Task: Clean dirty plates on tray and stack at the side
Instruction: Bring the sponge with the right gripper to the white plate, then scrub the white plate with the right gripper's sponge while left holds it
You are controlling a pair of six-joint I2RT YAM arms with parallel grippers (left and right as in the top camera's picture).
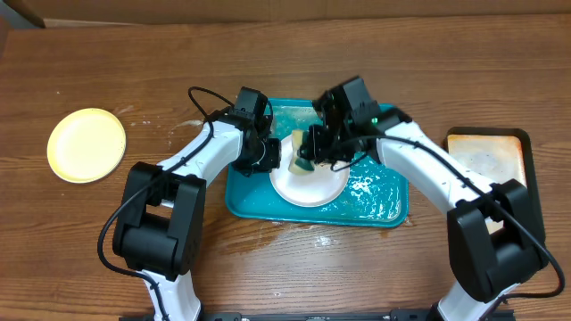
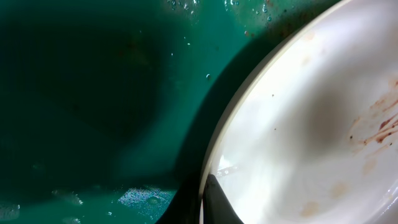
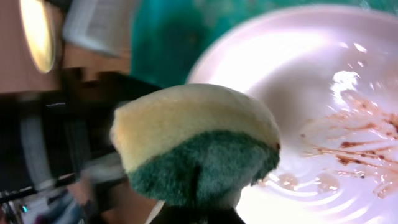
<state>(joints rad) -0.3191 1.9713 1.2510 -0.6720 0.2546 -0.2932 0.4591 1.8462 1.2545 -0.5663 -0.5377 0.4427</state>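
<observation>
Sponge [image 3: 199, 143], yellow on top and green-scoured below, fills the right wrist view. The right tool [image 1: 310, 152] is pinching it from above, over the middle of the teal tray [image 1: 384, 209].

White plate [image 1: 308, 183] lies inside the tray, toward its near rim. Brown smears [image 3: 354, 149] streak the plate's face, with wet sheen around them. The sponge sits over the plate's far-left edge; contact with the face cannot be told.

Left tool [image 1: 270, 160] is pressed together on the plate's rim at the tray's left side. Two dark fingers pinch the rim in the left wrist view. A shadow falls on the tray floor under that edge.

Tray floor is wet, with foam specks right of the plate.

Pale yellow plate [image 1: 86, 144] rests on the tabletop [image 1: 134, 71], well left of the tray. A smaller dark-rimmed tray [image 1: 486, 147] sits just right of the tray.
</observation>
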